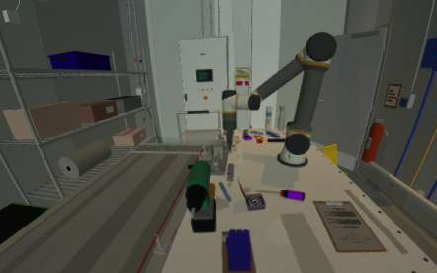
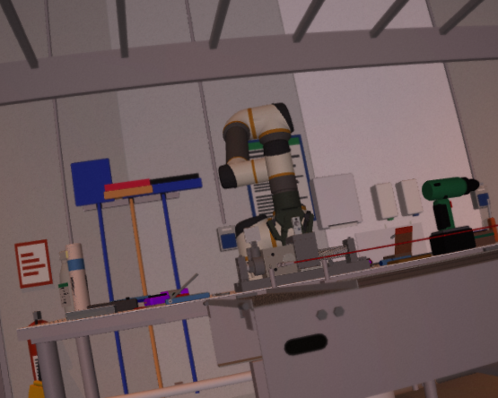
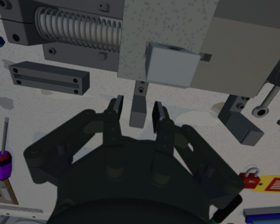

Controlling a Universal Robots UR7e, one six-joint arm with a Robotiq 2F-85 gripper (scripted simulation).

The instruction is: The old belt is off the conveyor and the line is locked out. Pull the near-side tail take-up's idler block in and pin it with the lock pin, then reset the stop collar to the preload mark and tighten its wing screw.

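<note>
On the bench beside the conveyor stands the near-side tail take-up (image 2: 292, 262) (image 1: 217, 157). From the wrist camera I see its speckled grey idler block (image 3: 164, 37) with a pale square boss (image 3: 170, 65) on its face. A coil spring (image 3: 78, 26) runs from the block to a dark end bracket (image 3: 18, 22). A small dark grey handle (image 3: 138, 109) hangs below the block. My gripper (image 3: 136, 112) (image 2: 290, 226) hovers just over the block, its fingers either side of that handle. It is open and holds nothing. The lock pin, stop collar and wing screw I cannot make out.
The conveyor frame (image 1: 100, 212) runs along the bench's left edge. A green drill (image 1: 198, 193), a purple-handled screwdriver (image 3: 2, 161), a dark slotted bar (image 3: 49, 78), a wrench (image 3: 266, 101), a red padlock with tag (image 3: 250, 176) and a clipboard (image 1: 349, 225) lie around the fixture.
</note>
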